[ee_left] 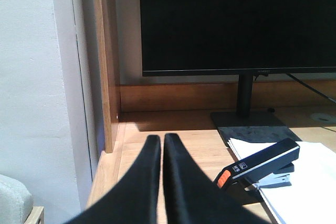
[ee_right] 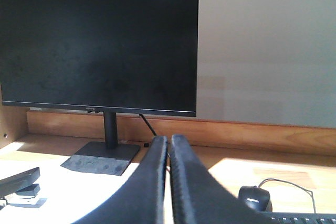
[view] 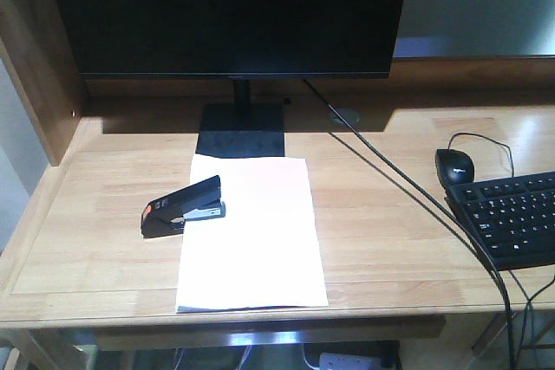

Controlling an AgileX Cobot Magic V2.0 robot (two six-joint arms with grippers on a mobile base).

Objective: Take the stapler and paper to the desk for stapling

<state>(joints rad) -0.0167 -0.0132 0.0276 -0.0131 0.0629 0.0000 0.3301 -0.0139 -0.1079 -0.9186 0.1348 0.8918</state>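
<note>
The black stapler (view: 183, 206) with an orange rear patch lies on the left edge of the white paper (view: 252, 233), which lies flat on the light-wood desk (view: 390, 223) in front of the monitor. In the left wrist view the stapler (ee_left: 260, 164) sits on the paper (ee_left: 302, 179), to the right of my left gripper (ee_left: 162, 142), which is shut and empty. In the right wrist view my right gripper (ee_right: 168, 142) is shut and empty above the desk; the stapler (ee_right: 18, 180) shows at the far left. Neither gripper shows in the front view.
A black monitor (view: 230, 15) on a stand (view: 242, 127) is at the back. A black mouse (view: 454, 166) and keyboard (view: 512, 216) lie at the right, with cables (view: 408, 188) crossing the desk. A wooden side panel (view: 35, 67) bounds the left.
</note>
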